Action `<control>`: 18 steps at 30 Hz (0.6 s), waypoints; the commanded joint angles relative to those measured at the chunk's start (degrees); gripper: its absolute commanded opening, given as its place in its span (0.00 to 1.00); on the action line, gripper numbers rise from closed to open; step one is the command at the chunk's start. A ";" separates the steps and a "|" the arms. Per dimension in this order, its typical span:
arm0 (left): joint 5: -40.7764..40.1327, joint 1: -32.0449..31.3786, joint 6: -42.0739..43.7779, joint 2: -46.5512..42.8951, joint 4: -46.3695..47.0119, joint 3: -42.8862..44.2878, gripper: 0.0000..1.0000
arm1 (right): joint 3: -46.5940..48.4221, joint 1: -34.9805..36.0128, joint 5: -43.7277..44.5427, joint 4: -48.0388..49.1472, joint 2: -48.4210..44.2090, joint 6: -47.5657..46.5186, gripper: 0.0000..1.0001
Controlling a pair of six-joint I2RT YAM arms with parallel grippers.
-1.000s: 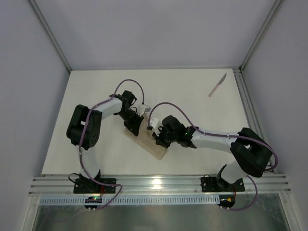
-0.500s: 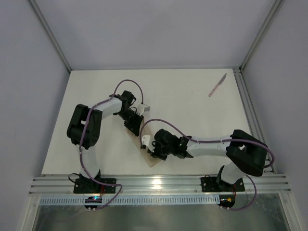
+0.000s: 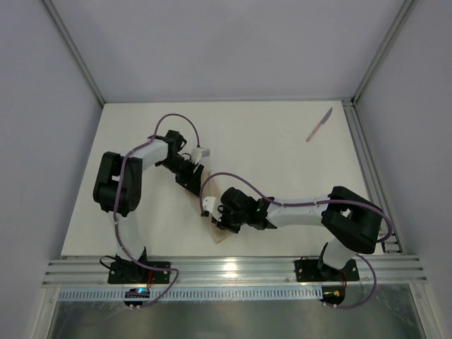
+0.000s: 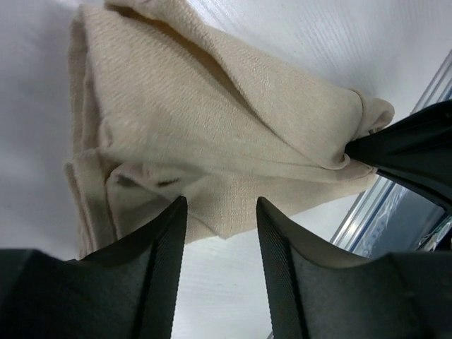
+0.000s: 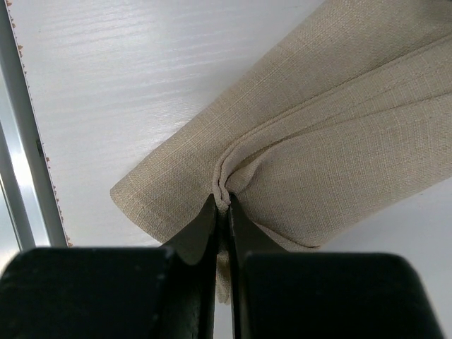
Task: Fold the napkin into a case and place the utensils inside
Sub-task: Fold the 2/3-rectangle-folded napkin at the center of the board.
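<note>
Right wrist: right hand [image 5: 224,205] pinches puckered, coarse-woven beige napkin [image 5: 332,106].

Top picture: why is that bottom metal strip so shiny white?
Top external view: light glares off the metal rail, washing out a patch. Right wrist view: the table has a softer sheen, and the napkin looks sharp.
</note>
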 commanded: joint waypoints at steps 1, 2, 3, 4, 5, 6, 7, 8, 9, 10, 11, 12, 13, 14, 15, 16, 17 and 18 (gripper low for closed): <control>5.32 3.20 2.88 -3.35 -4.26 3.64 0.48 | -0.74 0.09 2.91 -3.72 3.03 -0.32 0.04; 5.85 3.55 2.88 -3.44 -5.23 4.69 0.50 | -0.57 0.09 3.00 -3.72 3.03 -0.23 0.04; 5.85 3.90 2.36 -3.62 -5.15 5.14 0.51 | -0.48 0.01 3.09 -3.72 3.20 -0.06 0.04; 5.68 3.82 1.31 -4.05 -4.28 5.23 0.52 | -0.30 0.09 3.18 -4.16 3.29 -0.05 0.04; 4.81 3.73 -0.18 -4.23 -1.05 5.14 0.55 | -0.13 0.09 3.35 -4.25 3.29 0.12 0.04; 3.75 3.47 -3.50 -4.23 0.72 5.14 0.60 | -0.21 0.09 3.35 -4.25 3.29 0.21 0.04; 2.79 3.29 -5.02 -4.15 2.48 5.14 0.63 | -0.30 0.09 3.44 -4.08 3.21 0.12 0.04; -0.01 2.94 -6.16 -4.06 3.98 5.14 0.69 | -0.39 0.01 3.62 -3.99 3.21 0.21 0.04; -1.69 1.89 -8.26 -3.80 6.52 5.06 0.72 | -0.39 0.09 3.79 -3.90 3.12 0.38 0.04; -3.10 1.45 -8.98 -3.10 7.59 5.05 0.75 | -0.30 0.09 3.88 -3.81 3.03 0.47 0.04; -4.68 0.75 -9.86 -2.74 9.25 5.05 0.77 | -0.30 0.09 3.97 -3.81 3.03 0.47 0.04; -4.87 0.57 -10.56 -2.39 9.96 5.05 0.77 | -0.30 0.09 3.80 -3.81 3.03 0.47 0.04; -4.78 0.39 -11.96 -2.04 10.58 4.97 0.77 | -0.30 0.09 3.71 -3.81 2.94 0.39 0.04; -5.13 0.21 -12.58 -1.77 11.28 4.97 0.77 | -0.30 0.09 3.71 -3.81 3.12 0.47 0.04; -5.22 0.13 -13.37 -1.95 13.64 4.79 0.77 | -0.30 0.09 3.79 -3.90 3.12 0.47 0.04; -5.92 0.04 -14.86 -2.21 15.23 4.09 0.76 | -0.39 0.01 3.71 -3.99 3.29 0.56 0.04; -6.19 -0.31 -15.66 -3.17 16.98 3.57 0.75 | -0.48 0.09 3.62 -3.99 3.21 0.47 0.04; -6.01 -0.49 -16.19 -3.70 18.57 3.13 0.76 | -0.39 0.01 3.53 -3.99 3.29 0.47 0.04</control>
